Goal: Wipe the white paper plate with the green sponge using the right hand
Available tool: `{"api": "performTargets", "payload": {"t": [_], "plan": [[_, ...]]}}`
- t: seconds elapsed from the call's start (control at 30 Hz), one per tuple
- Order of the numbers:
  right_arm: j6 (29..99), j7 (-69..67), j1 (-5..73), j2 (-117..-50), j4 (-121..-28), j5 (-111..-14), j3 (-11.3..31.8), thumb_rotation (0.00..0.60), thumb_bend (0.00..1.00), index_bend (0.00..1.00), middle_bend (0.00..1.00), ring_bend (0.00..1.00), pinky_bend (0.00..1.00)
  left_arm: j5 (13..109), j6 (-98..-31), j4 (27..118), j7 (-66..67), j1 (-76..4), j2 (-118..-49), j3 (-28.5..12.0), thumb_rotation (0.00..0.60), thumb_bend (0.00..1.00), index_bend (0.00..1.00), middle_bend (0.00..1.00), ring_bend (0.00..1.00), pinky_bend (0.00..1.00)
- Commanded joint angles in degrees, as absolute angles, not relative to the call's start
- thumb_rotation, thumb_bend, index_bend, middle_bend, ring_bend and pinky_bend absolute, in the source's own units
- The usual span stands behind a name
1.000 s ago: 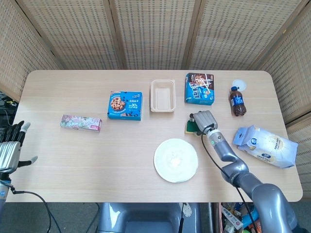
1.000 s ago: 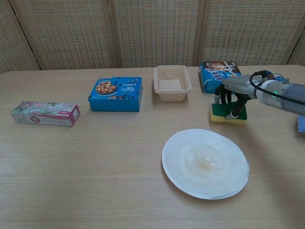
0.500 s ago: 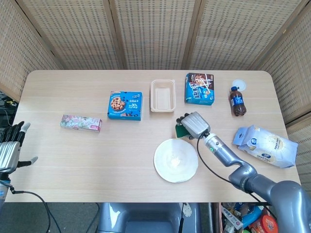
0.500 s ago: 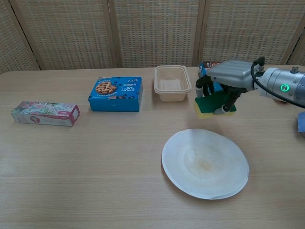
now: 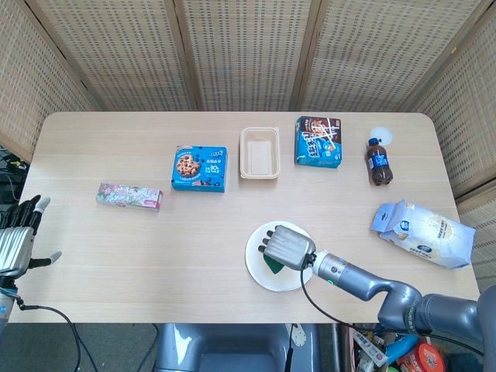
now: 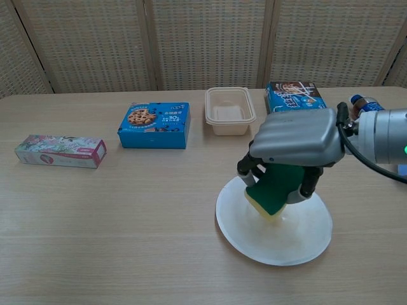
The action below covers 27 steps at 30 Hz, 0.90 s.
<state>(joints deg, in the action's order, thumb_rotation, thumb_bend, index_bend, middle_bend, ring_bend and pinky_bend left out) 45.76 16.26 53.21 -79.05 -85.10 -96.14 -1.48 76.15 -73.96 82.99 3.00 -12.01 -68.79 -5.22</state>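
Chest view shows the right hand (image 6: 294,149) over the white paper plate (image 6: 274,217), its fingers (image 6: 249,166) curled around the green sponge (image 6: 275,188), which is tilted with a lower corner at the plate's middle. Pressing hard could likely slide the light plate along the surface (image 6: 127,210), or the tilted sponge might slip. A second ago the sponge was being gripped near the blue and brown box (image 6: 292,96); it has since been carried to the plate. Far left, the left hand (image 5: 15,240) waits, fingers spread

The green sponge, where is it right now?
The green sponge is gripped in the right hand, over the white paper plate near the table's front edge.
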Motion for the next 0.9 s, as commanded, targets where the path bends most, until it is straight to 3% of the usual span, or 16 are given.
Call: {"api": "performTargets", "payload": {"t": [0.03, 0.27, 0.9], "plan": [[42.35, 21.04, 54.52, -80.09, -86.84, -93.89, -0.5, 0.6, 0.52, 0.52, 0.54, 0.43, 0.59, 75.89, -73.71, 82.96, 3.21, -12.08, -68.85, -5.24, 0.6, 0.0, 0.0, 0.0, 0.0, 0.0], [38.64, 27.15, 55.43, -83.9, -83.84, -91.69, -0.43, 0.6, 0.56, 0.54, 0.57, 0.45, 0.64, 75.0, -72.56, 82.94, 3.7, -12.34, -68.83, -5.16, 0.6, 0.0, 0.0, 0.0, 0.0, 0.0], [40.31, 39.67, 55.3, -91.01, -75.62, -91.87, -0.66, 0.6, 0.61, 0.59, 0.64, 0.54, 0.72, 73.57, -71.7, 82.39, 3.58, -12.64, -68.86, -5.64, 0.6, 0.0, 0.0, 0.0, 0.0, 0.0]]}}
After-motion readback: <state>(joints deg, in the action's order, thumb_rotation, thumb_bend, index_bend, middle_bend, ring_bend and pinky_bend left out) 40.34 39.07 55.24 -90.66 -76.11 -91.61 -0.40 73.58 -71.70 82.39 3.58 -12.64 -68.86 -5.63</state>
